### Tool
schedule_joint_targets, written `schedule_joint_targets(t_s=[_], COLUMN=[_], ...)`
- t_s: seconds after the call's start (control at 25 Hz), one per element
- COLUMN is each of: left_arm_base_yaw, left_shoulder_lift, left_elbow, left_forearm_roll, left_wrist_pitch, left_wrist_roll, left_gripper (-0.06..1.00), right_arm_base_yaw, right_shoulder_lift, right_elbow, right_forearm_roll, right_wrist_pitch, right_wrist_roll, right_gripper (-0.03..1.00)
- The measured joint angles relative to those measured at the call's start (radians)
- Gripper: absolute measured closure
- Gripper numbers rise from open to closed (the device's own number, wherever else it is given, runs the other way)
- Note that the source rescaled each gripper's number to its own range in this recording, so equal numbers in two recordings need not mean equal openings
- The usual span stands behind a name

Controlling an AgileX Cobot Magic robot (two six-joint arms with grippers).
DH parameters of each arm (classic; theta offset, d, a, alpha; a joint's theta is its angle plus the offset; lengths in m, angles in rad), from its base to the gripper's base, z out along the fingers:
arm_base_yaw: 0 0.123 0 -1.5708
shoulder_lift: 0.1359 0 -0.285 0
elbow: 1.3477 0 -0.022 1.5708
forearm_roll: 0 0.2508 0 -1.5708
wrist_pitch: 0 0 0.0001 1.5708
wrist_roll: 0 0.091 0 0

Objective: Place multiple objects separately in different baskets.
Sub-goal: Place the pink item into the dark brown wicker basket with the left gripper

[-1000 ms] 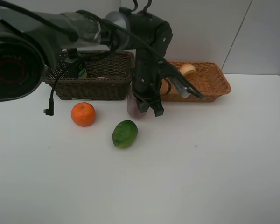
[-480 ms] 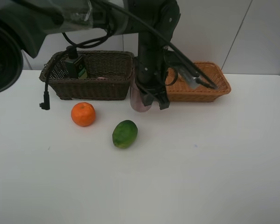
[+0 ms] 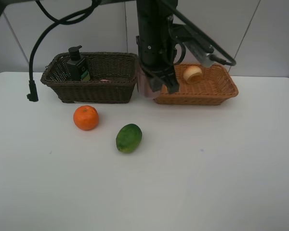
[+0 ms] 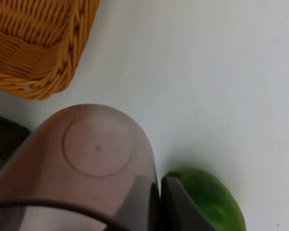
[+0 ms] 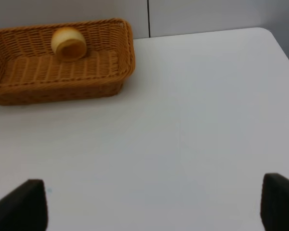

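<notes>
From the high camera, my left arm drops in from the top centre and blocks much of the middle. My left pincer (image 3: pixel 160 84) is clamped on the translucent mauve cup (image 3: pixel 143 89), which shows only as a pale pink sliver at the arm's left edge, in front of where the 2 baskets meet. Its base is clear of the counter (image 3: pixel 207 168). The arm covers the near left end of the light basket (image 3: pixel 202 99); a tan, bun-like piece lies inside it. At upper left, the dark basket (image 3: pixel 94 90) holds the upright pump bottle (image 3: pixel 78 65), and a pink fleck (image 3: pixel 105 80) at its floor is too small to identify. The tangerine (image 3: pixel 85 118) and green fruit (image 3: pixel 129 138) lie apart on the open counter, left of centre. A black cable (image 3: pixel 32 91) hangs at far left.

From my left wrist, the cup's round base fills the lower left. One dark finger (image 4: pixel 177 208) presses its side and hides part of the green fruit. A corner of the light basket is cut off at upper left.

From my right wrist, my right pincer (image 5: pixel 151 207) stands wide and empty, only its 2 tips showing in the lower corners. The light basket and bun-like piece sit at upper left, the basket's left end cropped.
</notes>
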Motion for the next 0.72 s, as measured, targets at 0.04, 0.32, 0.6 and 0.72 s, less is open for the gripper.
schedule_joint_targets(t_s=[0.04,0.32,0.6,0.72], left_arm_base_yaw=[0.004,0.056,0.115,0.152], left_shoulder_lift=[-0.003,-0.011,-0.020,-0.020], left_elbow=[0.000,-0.023,-0.126,-0.147], left_forearm_roll=[0.001,0.002,0.004,0.004], left_wrist_pitch=[0.000,0.001,0.001,0.001], left_wrist_roll=[0.000,0.000,0.000,0.000], left_gripper=[0.94,0.94,0.94,0.94], right_arm_base_yaw=[0.000,0.000,0.000,0.000], right_shoulder_lift=[0.000,0.000,0.000,0.000], right_elbow=[0.000,0.000,0.000,0.000], right_forearm_roll=[0.000,0.000,0.000,0.000], right_wrist_pitch=[0.000,0.000,0.000,0.000], right_wrist_roll=[0.000,0.000,0.000,0.000], right_gripper=[0.02,0.02,0.02,0.02])
